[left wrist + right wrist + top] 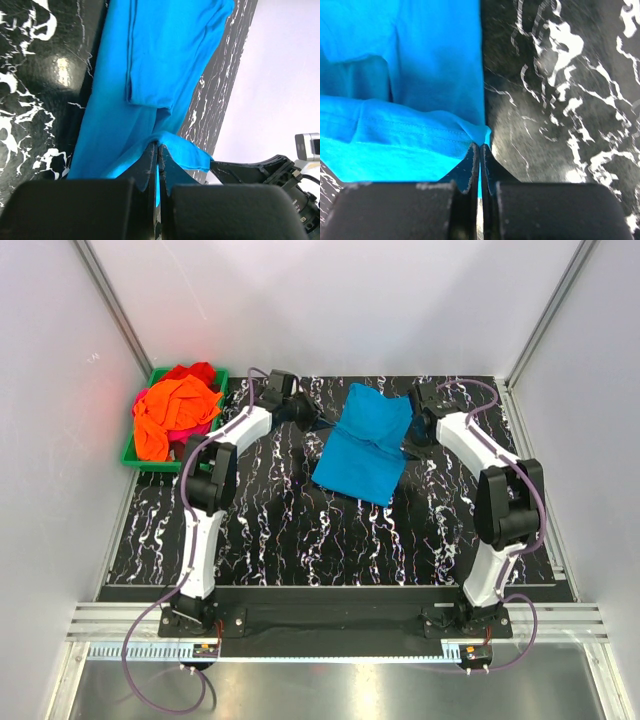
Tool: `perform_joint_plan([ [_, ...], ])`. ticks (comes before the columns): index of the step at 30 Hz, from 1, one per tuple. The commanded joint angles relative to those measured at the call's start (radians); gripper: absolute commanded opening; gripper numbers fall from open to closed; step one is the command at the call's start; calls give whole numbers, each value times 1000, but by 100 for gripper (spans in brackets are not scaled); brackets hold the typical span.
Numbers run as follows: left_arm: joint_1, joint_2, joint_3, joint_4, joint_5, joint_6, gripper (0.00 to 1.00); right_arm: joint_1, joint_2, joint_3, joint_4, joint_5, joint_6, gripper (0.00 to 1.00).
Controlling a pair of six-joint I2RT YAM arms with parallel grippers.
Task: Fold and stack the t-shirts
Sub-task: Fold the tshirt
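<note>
Marbled table (250, 530), arms (245, 428) outstretched, fingers (148, 165) pinching t-shirt (362, 445)

Black marbled table (260, 530): turquoise t-shirt (362, 445), green bin (150, 465).

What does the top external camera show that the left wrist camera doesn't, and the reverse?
Only the top external: the green plastic bin at far left, holding a crumpled orange cloth t-shirt and a red t-shirt. Only the left wrist: the left gripper, close up, shut on a turquoise fold. Both: the turquoise-blue cloth t-shirt, partly folded on the black white-veined table.
</note>
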Motion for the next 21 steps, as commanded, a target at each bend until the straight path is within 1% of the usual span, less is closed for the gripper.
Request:
perform_joint_plan([
  [1, 19, 28, 39, 54, -14, -28, 0, -13, 51, 73, 12, -24, -34, 0],
  [3, 20, 48, 47, 54, -16, -30, 0, -17, 89, 104, 4, -34, -34, 0],
  [8, 28, 85, 74, 53, -19, -22, 0, -22, 126, 138, 12, -29, -32, 0],
  [10, 28, 103, 81, 80, -10, -31, 0, -34, 157, 161, -19, -12, -28, 0],
  [16, 29, 129, 128, 129, 4, -51, 0, -60, 168, 173, -2, -24, -37, 0],
  [20, 31, 163, 159, 116, 3, -58, 0, -69, 200, 210, -10, -44, -54, 0],
  [21, 31, 166, 159, 111, 3, -59, 1, -71, 218, 219, -13, -52, -55, 3],
])
